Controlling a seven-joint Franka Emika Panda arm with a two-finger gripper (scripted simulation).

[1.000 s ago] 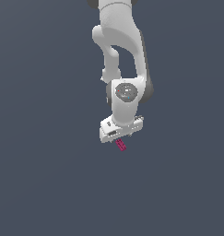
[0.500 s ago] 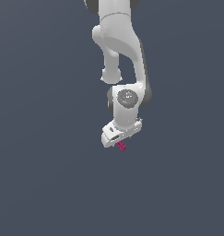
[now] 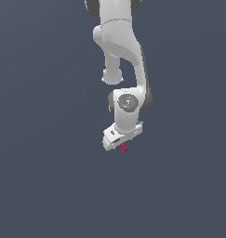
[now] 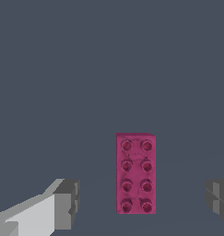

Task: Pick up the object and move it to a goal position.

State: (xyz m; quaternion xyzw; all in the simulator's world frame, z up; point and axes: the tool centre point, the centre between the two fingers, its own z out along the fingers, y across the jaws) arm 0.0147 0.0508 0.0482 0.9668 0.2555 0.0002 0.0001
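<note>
Magenta-red and studded in two rows of four, the object (image 4: 136, 174) lies flat on the plain grey bench (image 3: 44, 176), and in the wrist view it sits between the two grey fingertips (image 4: 67, 203) of our end effector (image 3: 118, 145), nearer to one pad than to the other but touching neither; the end effector is spread wide and grips nothing; in the exterior view the block (image 3: 123, 148) peeks out just under the white head, on the exterior view's right of its lower edge, far smaller than the head itself; we judge that we are in the approach step, lined up above the block with the pick not yet made; whether the pads are already level with the block's sides we cannot tell, since nothing in either view fixes the height; the next move, as we read it, calls for a small sideways correction so the block sits midway in the gap, a descent until the pads flank its long sides, and then a closing across the narrow width; no goal marker shows in either view, so the carry direction stays unknown to us.
</note>
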